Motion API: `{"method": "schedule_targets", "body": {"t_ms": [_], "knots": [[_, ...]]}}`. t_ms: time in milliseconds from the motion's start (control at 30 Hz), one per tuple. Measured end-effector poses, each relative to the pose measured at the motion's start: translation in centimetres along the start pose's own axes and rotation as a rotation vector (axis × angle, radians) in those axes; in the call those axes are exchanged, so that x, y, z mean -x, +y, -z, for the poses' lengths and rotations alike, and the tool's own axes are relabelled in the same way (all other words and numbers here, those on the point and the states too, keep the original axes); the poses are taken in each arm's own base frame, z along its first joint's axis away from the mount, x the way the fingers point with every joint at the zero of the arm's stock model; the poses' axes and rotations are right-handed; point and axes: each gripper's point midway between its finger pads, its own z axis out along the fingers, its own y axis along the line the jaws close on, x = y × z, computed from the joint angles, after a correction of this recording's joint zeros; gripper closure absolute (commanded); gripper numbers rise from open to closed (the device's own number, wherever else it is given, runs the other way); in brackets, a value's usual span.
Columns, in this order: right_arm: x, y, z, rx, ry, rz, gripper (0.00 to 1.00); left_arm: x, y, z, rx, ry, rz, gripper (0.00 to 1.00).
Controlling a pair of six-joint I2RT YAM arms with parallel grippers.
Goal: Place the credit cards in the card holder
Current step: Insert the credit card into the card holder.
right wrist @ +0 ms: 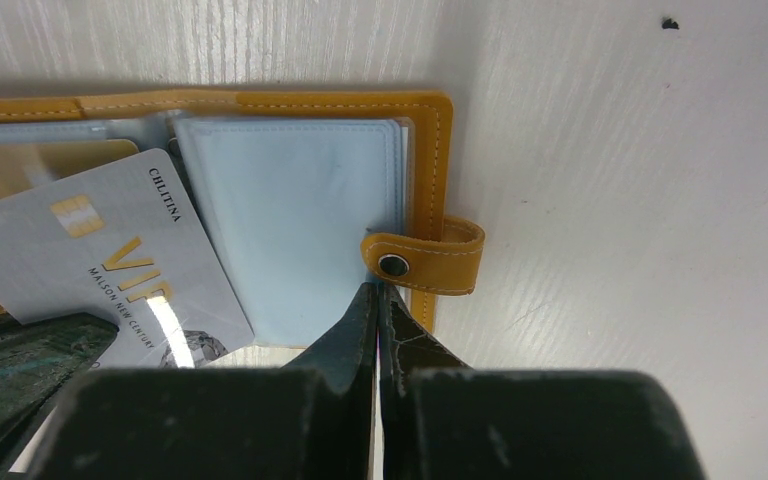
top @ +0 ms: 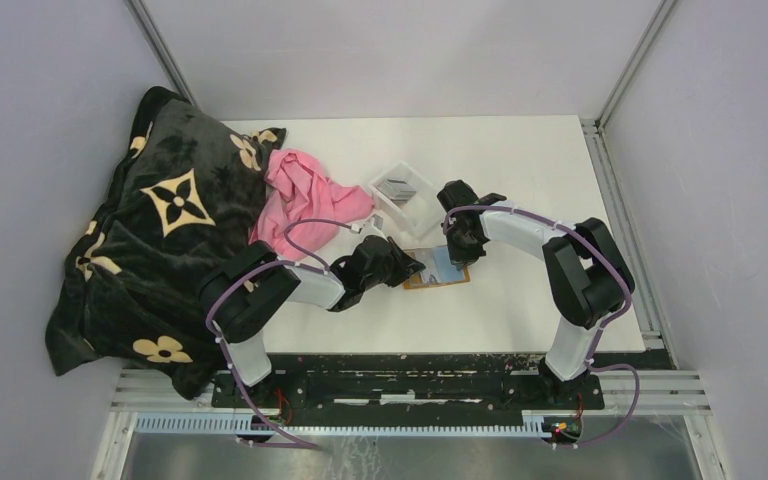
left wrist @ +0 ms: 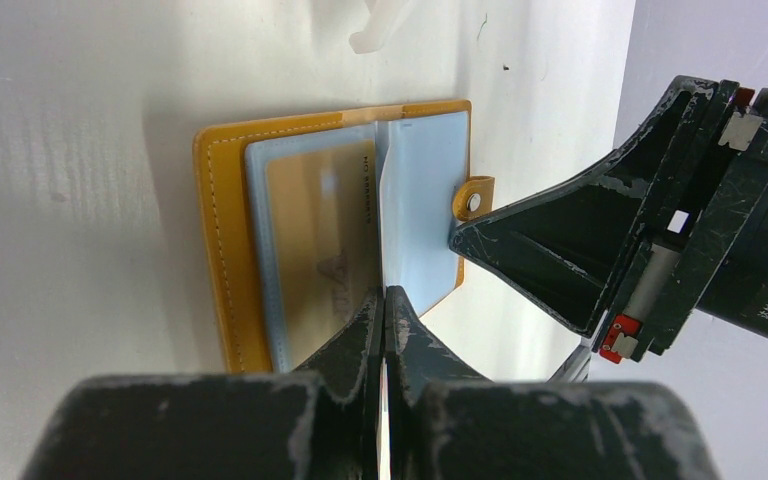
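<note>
The black-and-white left arm (top: 305, 285) reaches forward and inward with its elbow bent. Its black two-finger left gripper (left wrist: 384, 296) is pinched tight on the edge of a thin grey plastic credit card (right wrist: 100, 250). The matching right arm (top: 525, 228) folds in from the right, its right gripper (right wrist: 378, 290) angled down, jaws pressed together, its tips near the left one's.

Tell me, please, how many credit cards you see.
3 at least: grey VIP card in the left gripper, gold card pocketed in the card holder, dark stack in the clear tray, possibly hiding more.
</note>
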Motion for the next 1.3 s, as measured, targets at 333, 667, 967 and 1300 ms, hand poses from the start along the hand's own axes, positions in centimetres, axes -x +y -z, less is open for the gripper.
{"method": "schedule_targets", "body": {"t_ms": [333,667,967,1300], "knots": [[0.0,0.0,0.0,0.0,0.002,0.0,0.99,0.0,-0.1,-0.2,-0.008,-0.002,0.0,0.97],[-0.2,0.0,-0.3,0.0,0.01,0.001,0.99,-0.2,-0.2,-0.9,-0.043,-0.007,0.0,0.97],[-0.2,0.0,-0.3,0.0,0.01,0.001,0.99,-0.4,-0.4,-1.1,-0.069,0.0,-0.01,0.97],[-0.2,0.0,-0.3,0.0,0.011,0.001,0.99,-0.7,0.6,-0.5,-0.057,0.0,-0.011,0.97]]}}
